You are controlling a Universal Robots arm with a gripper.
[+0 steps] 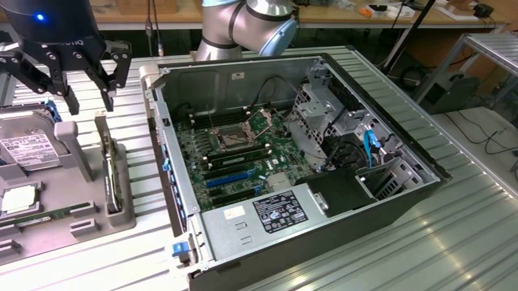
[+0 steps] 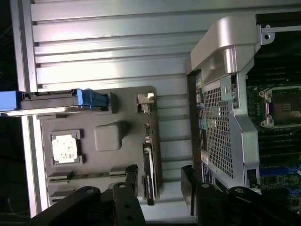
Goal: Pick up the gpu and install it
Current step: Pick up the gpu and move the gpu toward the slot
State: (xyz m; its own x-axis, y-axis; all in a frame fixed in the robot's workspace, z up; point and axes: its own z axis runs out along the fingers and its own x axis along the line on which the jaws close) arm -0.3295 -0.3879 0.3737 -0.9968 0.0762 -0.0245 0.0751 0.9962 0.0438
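Ribbed aluminium, pale and glossy, makes up the table (image 1: 453,230), its long grooves catching the light. Near the table's edge at the exterior view's left sits a matt grey moulded tray (image 1: 85,209), blocky, with raised posts and cut pockets. One pocket props up a boxy silver hard drive (image 1: 28,148) with a white label. Another holds a small square processor chip (image 1: 16,200) with a shiny lid.

The gpu (image 1: 109,176) stands upright on its long edge in a narrow channel along the tray's edge nearest the computer case (image 1: 242,76). It shows edge-on as a slim strip: a dark card body with a pale metal rim along the top. In the wrist view a silvery folded bracket sits at one end. The card is apart from the hard drive and near the case's outer wall, not touching it.

The case is a sheet-steel box lying open, grey inside, with perforated mesh on its rear panel. Inside lie a green motherboard (image 1: 190,148) with a square metal socket (image 1: 235,138) and a bright blue slot (image 1: 230,179). A power supply (image 1: 271,212) with a black label sits at the near corner.

The gripper (image 1: 87,100), black and jointed, hangs above the tray's right side, over the gpu's middle and clear of it. Its fingers are spread wide and hold nothing; in the wrist view they sit to either side of the card's line
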